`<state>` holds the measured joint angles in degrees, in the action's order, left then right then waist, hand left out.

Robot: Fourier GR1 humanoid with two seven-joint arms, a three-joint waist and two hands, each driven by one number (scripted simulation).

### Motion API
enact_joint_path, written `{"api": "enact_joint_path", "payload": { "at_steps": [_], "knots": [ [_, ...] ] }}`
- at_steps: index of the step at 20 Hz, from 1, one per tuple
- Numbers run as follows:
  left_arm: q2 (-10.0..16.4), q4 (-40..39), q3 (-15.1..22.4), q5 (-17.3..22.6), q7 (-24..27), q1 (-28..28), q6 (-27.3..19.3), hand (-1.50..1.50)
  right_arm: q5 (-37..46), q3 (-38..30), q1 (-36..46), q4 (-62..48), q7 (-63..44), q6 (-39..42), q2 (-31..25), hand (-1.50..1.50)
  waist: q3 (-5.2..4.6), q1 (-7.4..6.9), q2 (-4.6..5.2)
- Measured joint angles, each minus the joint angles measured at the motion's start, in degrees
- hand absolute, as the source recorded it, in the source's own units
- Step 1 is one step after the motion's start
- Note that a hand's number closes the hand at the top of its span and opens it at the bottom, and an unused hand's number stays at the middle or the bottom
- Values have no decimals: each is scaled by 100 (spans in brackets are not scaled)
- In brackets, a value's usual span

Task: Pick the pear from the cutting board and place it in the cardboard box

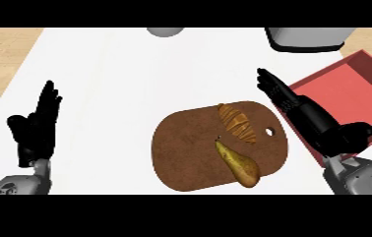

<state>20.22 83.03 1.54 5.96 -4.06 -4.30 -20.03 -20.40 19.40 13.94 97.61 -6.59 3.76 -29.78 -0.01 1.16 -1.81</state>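
Our right hand [311, 115] open beside the board [181, 152], pear [240, 164] not yet touched

Our right fingers [272, 86] lie straight and close together, clamped on nothing, pointing away from us between the board and the red box [340, 83]; our left hand [35, 128] rests open at the left edge, fingers up. The pear lies flat on the board's lower right part, its thin stem end toward the pastry [237, 123] and close beside it, its fat end toward us. We judge it light, fairly stiff, smooth-skinned and tapered, so it may roll or slip out toward the neck. We would take it from above across the fat belly, thumb on one side, fingers on the other
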Motion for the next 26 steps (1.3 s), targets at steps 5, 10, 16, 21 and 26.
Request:
{"api": "enact_joint_path", "payload": {
  "at_steps": [5, 10, 16, 21, 26],
  "knots": [
    [23, 316, 544, -104, 24, -323, 598, 0, 967, 443, -618, 198, 409, -459, 164, -150, 2, 49, 104],
    [-63, 420, 1021, -117, 59, -421, 1024, 0, 2316, 487, -641, 274, 947, -1007, -260, -150, 5, 362, 8],
    [-80, 486, 1283, -63, 76, -506, 1386, 0, 4841, 955, -1034, 326, 1510, -2104, -1004, -150, -7, 369, 43],
    [-122, 465, 1363, -51, 92, -576, 1539, 0, 6650, 1307, -1852, 1136, 1005, -2799, -1315, -150, -14, 315, 72],
    [-141, 442, 1370, -46, 129, -626, 1671, 0, 7825, 1664, -2832, 2452, -67, -2240, -1668, -150, -20, 215, 102]
  ]
}}
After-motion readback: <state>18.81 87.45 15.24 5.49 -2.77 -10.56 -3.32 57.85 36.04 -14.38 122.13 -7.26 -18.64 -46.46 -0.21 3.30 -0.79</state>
